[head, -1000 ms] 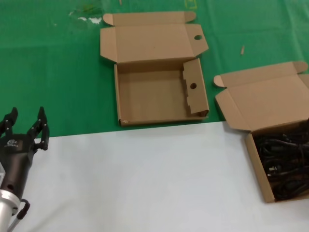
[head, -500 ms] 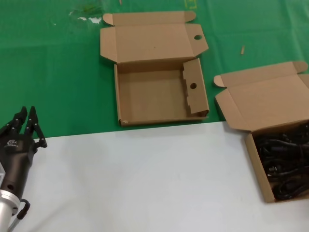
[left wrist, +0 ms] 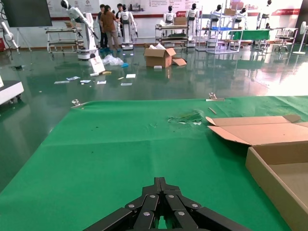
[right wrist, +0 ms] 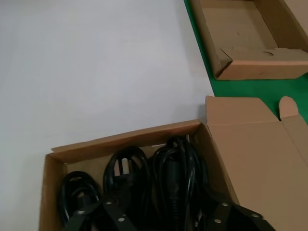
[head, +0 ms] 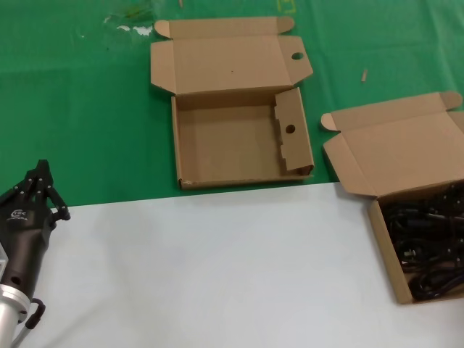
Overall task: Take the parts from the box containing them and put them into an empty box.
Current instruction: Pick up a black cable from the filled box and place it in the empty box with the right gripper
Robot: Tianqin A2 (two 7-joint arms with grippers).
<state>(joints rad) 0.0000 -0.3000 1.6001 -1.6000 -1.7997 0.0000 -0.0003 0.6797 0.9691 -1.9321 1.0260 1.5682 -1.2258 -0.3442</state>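
The empty box [head: 232,138] lies open on the green cloth at the middle back, with round holes in its lid tab and side flap. It also shows in the left wrist view [left wrist: 284,178] and the right wrist view [right wrist: 240,29]. The box containing the parts [head: 384,254] sits at the right edge with its plain lid [head: 399,156] folded back. Several black coiled power cords [head: 428,246] fill it. My left gripper [head: 42,168] is shut and empty at the near left, far from both boxes. My right gripper [right wrist: 163,211] is open just above the cords [right wrist: 144,178]; its fingers show at the right edge of the head view.
A green cloth [head: 72,109] covers the far half of the table and a white surface [head: 217,268] the near half. The cord box straddles both. Small scraps lie on the cloth at the back left.
My left gripper's fingers have closed from open to shut, without moving from its place. The boxes have not moved.
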